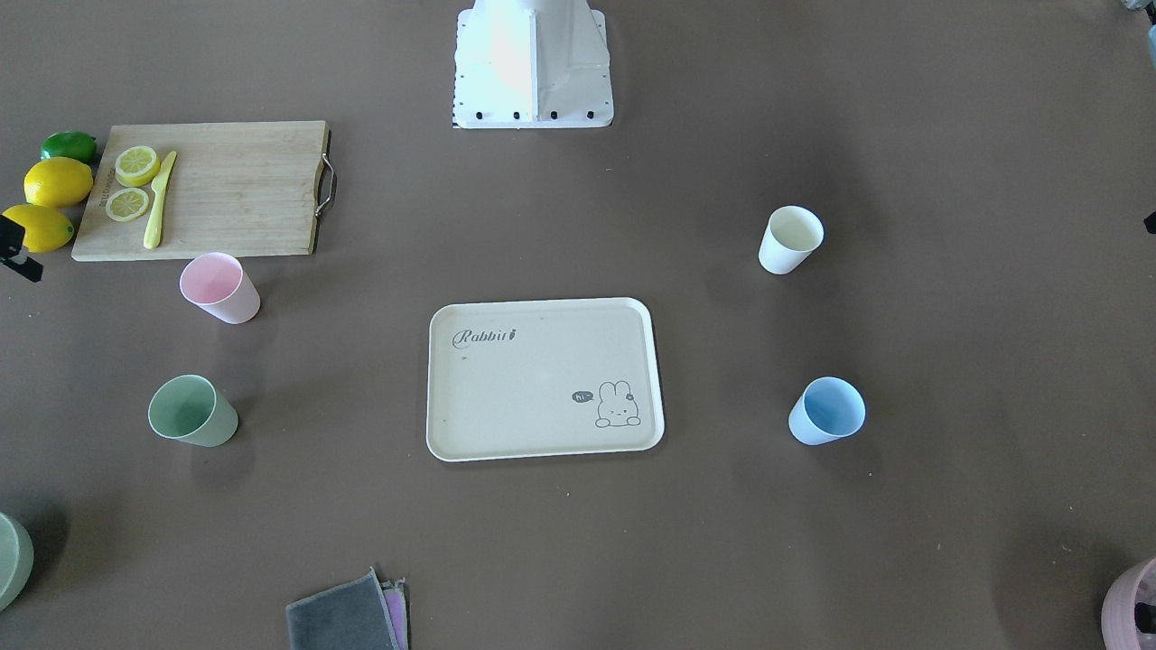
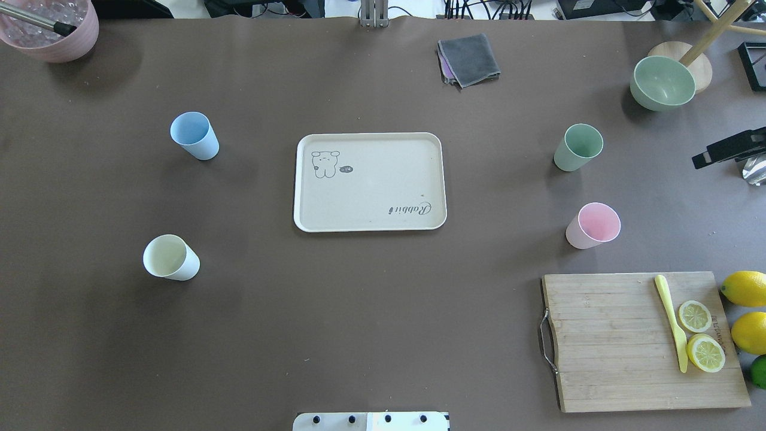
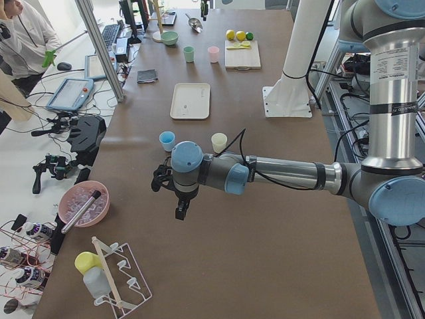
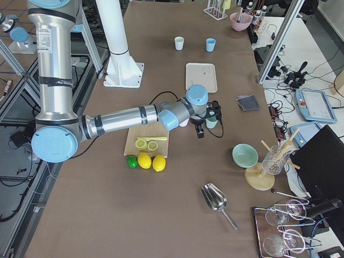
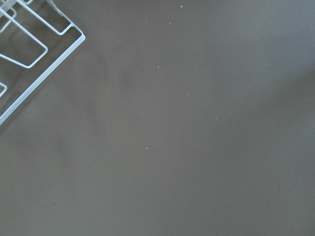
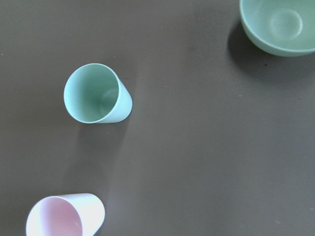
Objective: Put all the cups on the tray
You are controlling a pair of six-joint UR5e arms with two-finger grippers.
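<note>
The cream tray lies bare at the table's middle. The blue cup and the cream-white cup stand to its left. The green cup and the pink cup stand to its right. All four are upright on the table. My left gripper shows only in the exterior left view, high above bare table; I cannot tell its state. My right gripper shows in the exterior right view, above the green cup and the pink cup; I cannot tell its state.
A wooden cutting board with lemon slices and a yellow knife lies at the near right, whole lemons beside it. A green bowl, a grey cloth and a pink bowl sit along the far edge. A wire rack lies below the left wrist.
</note>
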